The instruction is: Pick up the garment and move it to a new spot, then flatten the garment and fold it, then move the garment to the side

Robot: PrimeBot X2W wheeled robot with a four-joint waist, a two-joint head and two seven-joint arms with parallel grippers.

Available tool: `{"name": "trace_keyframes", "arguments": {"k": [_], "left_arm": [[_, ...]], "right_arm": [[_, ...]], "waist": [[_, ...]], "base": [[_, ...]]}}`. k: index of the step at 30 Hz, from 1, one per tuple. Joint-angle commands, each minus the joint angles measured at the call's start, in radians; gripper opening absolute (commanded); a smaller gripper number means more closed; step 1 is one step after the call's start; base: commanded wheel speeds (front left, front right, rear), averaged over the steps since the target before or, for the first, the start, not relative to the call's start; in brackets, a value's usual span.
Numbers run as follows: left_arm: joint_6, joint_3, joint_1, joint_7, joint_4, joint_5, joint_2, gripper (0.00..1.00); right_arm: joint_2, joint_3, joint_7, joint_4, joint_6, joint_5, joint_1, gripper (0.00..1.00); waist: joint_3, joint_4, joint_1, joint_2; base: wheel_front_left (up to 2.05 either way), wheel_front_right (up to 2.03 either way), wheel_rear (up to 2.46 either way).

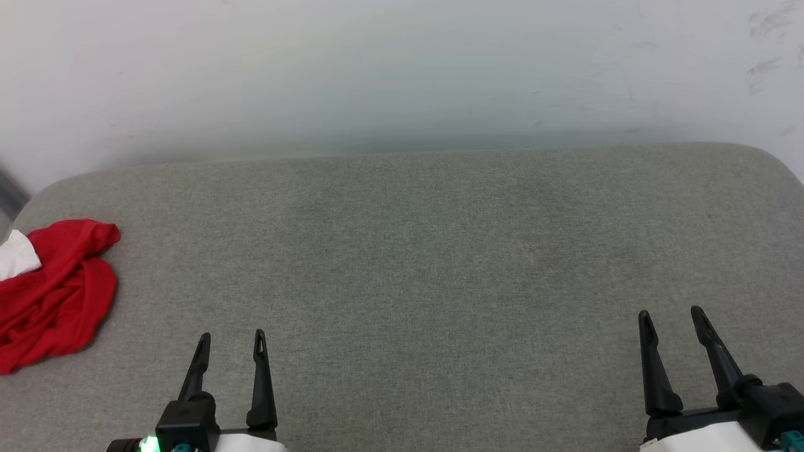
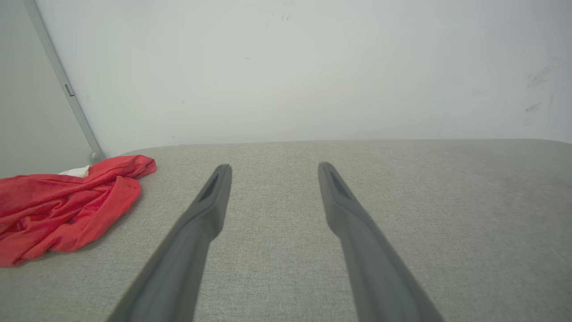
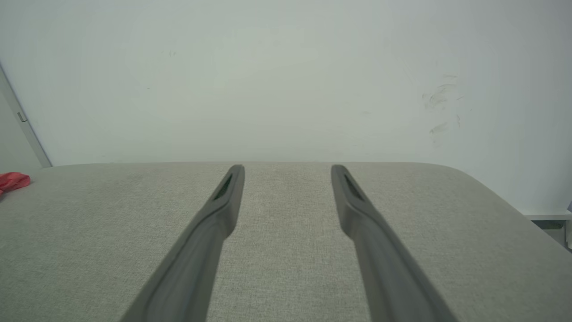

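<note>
**Shirt's bunched up at the left edge, both grippers empty**

So the garment (image 1: 56, 295) (image 2: 67, 205) is a crumpled red heap at the left edge of the worktop (image 1: 408, 251), closer to the far-left corner than the near one. A bit of white fabric pokes out on the side toward that edge. No lettering or number is showing, just folds of red. From the right wrist view you only catch a small red lump (image 3: 13, 181) way off by the far-left corner.

The left gripper (image 1: 232, 336) (image 2: 273, 165) hangs over the near-left part of the worktop with its jaws spread wide and nothing between them. It's near the shirt but clear of it, not touching.

The right gripper (image 1: 670, 312) (image 3: 288, 166) is over the near-right part, jaws just as wide and also holding nothing, well apart from the shirt.

The middle of the grey fabric top is bare, with a pale scuffed wall (image 1: 377, 75) along the far edge.
</note>
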Motion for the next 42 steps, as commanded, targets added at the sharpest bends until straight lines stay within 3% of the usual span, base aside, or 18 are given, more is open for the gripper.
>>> {"name": "trace_keyframes", "arguments": {"k": [1,21,42], "left_arm": [[-0.004,0.003,0.011,-0.003,0.004,-0.003,-0.002,1.00],[-0.002,0.019,-0.004,-0.003,0.032,-0.037,-0.004,1.00],[0.034,0.048,0.009,-0.003,0.024,-0.042,-0.004,1.00]], "right_arm": [[0.001,0.001,-0.003,0.002,0.000,0.002,0.008,1.00],[0.001,0.010,-0.003,-0.005,0.000,0.021,0.014,1.00],[0.001,0.031,-0.003,-0.022,0.000,-0.011,0.032,1.00]], "waist": [[0.000,0.000,0.0000,0.0000],[0.000,0.032,0.0000,0.0000],[-0.008,0.287,0.0000,0.0000]], "base": [[0.00,0.00,0.00],[0.00,0.00,0.00],[0.00,0.00,0.00]]}}
